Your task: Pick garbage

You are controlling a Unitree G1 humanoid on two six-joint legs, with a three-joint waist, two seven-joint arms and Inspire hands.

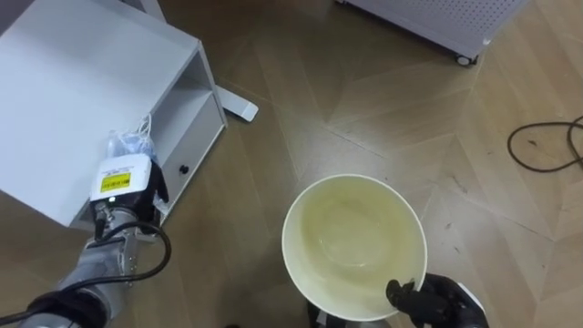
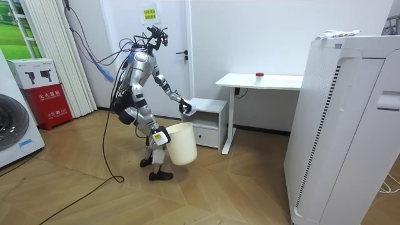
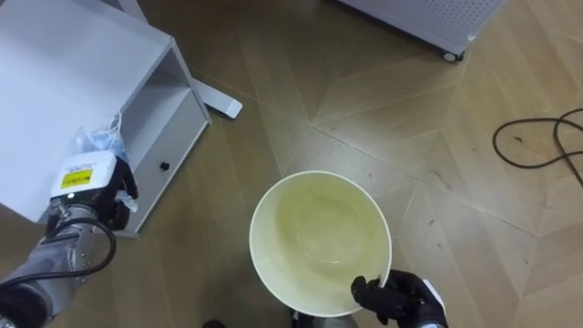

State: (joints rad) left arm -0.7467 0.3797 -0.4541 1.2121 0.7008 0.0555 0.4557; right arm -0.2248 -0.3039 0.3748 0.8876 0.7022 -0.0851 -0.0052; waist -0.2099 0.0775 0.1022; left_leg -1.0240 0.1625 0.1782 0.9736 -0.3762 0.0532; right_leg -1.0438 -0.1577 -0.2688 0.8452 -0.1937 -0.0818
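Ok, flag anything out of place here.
Crumpled clear plastic is held in the left robot hand, by the open front of the white cabinet; it looks like litter. Nothing else stands out: the bin is upright and empty, its rim gripped by the right robot hand.

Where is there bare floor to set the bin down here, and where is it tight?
Bare wood floor lies open between the white cabinet, the bin and the wheeled white unit. Tighter at the cabinet: a white desk foot lies beside it and the left hand holds crumpled plastic there. The right hand grips the bin's rim.
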